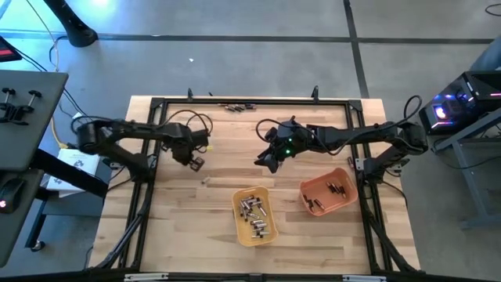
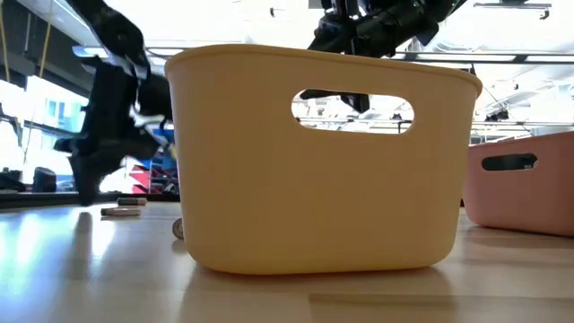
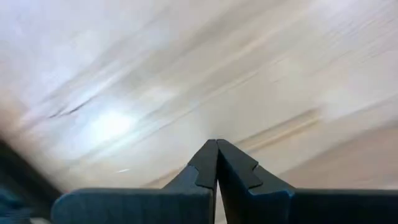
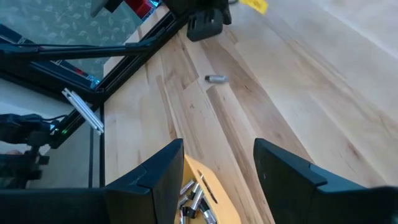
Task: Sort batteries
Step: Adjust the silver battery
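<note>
Several silvery batteries (image 1: 255,215) lie in the yellow tray (image 1: 268,193), and dark ones (image 1: 335,189) lie in the orange tray (image 1: 349,202). One loose battery (image 4: 216,78) lies on the wood left of the yellow tray. My left gripper (image 3: 216,152) is shut on nothing; it points down over the left half of the table (image 1: 194,161), just beyond that loose battery. My right gripper (image 4: 217,165) stands open and bare in the air over the table's middle (image 1: 264,162), slanting down, on the far side of the yellow tray.
A few more batteries (image 1: 237,106) lie by the table's far edge. A black frame (image 1: 149,184) runs around the table. In the low view the yellow tray (image 2: 269,179) fills the middle, the orange tray (image 2: 529,193) stands to its right, and small cells (image 2: 121,210) lie behind on the left.
</note>
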Available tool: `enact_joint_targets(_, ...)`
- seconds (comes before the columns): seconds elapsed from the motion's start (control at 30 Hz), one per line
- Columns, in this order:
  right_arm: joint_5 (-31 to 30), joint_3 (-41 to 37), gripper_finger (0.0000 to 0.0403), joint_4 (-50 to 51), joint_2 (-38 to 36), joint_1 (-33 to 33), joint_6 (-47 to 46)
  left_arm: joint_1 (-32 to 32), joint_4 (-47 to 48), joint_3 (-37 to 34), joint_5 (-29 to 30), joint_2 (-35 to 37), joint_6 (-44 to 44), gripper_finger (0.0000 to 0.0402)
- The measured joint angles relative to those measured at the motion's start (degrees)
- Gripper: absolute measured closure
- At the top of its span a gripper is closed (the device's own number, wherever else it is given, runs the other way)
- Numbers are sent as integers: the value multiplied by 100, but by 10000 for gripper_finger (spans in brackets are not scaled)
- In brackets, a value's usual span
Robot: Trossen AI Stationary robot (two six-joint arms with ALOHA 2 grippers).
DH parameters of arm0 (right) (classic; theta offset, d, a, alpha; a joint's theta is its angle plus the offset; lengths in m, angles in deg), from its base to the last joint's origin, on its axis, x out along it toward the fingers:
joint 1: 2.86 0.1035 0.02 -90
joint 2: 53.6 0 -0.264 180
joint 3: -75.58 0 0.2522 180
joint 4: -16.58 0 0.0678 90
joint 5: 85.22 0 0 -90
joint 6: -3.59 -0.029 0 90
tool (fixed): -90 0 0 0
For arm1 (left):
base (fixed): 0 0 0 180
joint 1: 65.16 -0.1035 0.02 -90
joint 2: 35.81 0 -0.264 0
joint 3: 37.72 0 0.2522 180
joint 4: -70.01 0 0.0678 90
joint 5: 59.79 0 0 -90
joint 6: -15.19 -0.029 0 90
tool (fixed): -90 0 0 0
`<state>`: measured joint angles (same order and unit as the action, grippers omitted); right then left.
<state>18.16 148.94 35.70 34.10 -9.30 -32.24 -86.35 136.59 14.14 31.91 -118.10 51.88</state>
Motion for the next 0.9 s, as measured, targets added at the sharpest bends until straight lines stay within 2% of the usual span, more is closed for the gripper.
enact_joint_targets(0.17, 2, -1, 215, 15, 0, 0, -24, 416, -118, -6, 190, 725, 1011, 402)
enact_joint_targets(0.37, 26, 1, 215, -4, 0, -38, -31, 1115, -315, -8, 378, 1788, 1375, 402)
enact_joint_targets(0.47, 221, 1, 215, -15, 0, -111, -125, 1701, -594, -8, 451, 2416, 1549, 402)
enact_joint_targets(0.57, 386, 1, 215, -33, 0, -151, -168, 2446, -706, -6, 777, 2797, 2260, 402)
enact_joint_targets(0.7, 480, 0, 215, -84, 0, -135, -274, 3582, -766, -77, 1083, 2815, 3038, 402)
enact_joint_targets(0.77, 716, 1, 215, -190, 0, -128, -418, 4186, -869, -213, 1115, 2664, 3455, 402)
enact_joint_targets(0.9, 1228, 1, 215, -687, 0, -5, -656, 5353, -1733, -522, 1533, 2146, 4369, 402)
